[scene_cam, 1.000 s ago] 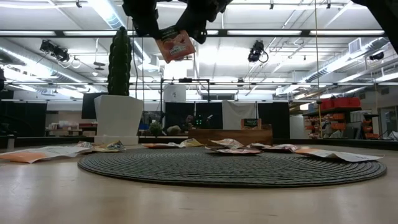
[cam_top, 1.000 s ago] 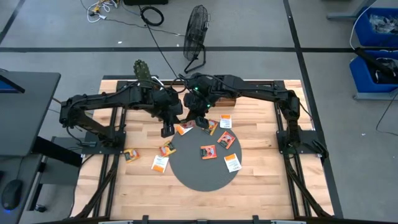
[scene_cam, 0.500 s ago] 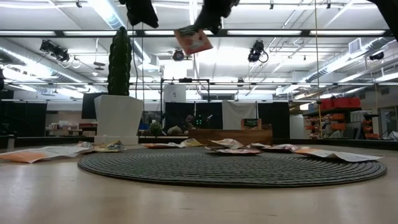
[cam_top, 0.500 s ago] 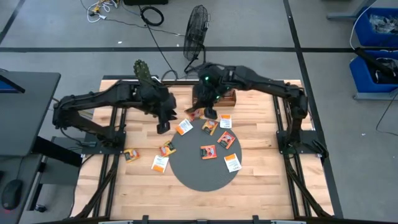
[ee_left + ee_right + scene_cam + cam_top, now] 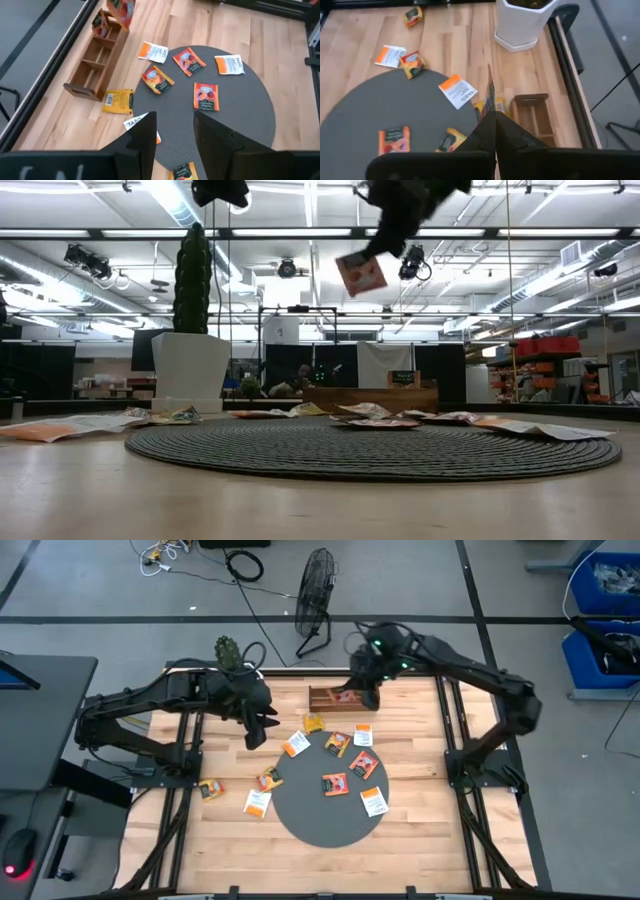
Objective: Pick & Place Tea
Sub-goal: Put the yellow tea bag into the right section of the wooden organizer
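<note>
Right gripper (image 5: 368, 697): raised above the far side of the table, over the near end of the wooden tray (image 5: 328, 698), its arm stretched in from the right edge with the elbow high; fingers clamped edge-on upon one red-orange sachet (image 5: 361, 273), which hangs tilted below them in the low view and shows in the right wrist view as a thin vertical sliver (image 5: 490, 95) between the closed fingertips. Left gripper (image 5: 258, 730): held above bare wood just left of the round dark mat (image 5: 310, 820), its arm folded in from the left edge; fingers (image 5: 145, 137) parted with a clear gap, nothing between them. Tray — brown, compartmented, lying on the wood at the far edge; one sachet (image 5: 101, 24) stands in its end compartment in the left wrist view. Yellow sachet (image 5: 313, 723): flat on the wood between tray and mat. White-and-orange sachet (image 5: 295, 745): at the mat's far-left rim. On the mat — three orange-red sachets (image 5: 338, 744), (image 5: 362, 764), (image 5: 334, 784) and one white sachet (image 5: 374, 803) near its right rim. White sachet (image 5: 363, 734): at the mat's far-right edge. Off the mat to the left, on wood: one orange sachet (image 5: 268, 779) beside the rim, one white-and-orange sachet (image 5: 257, 803) nearer the front, one orange sachet (image 5: 210, 789) well apart toward the table's left side. White planter with cactus (image 5: 229, 652): at the far-left corner.
</note>
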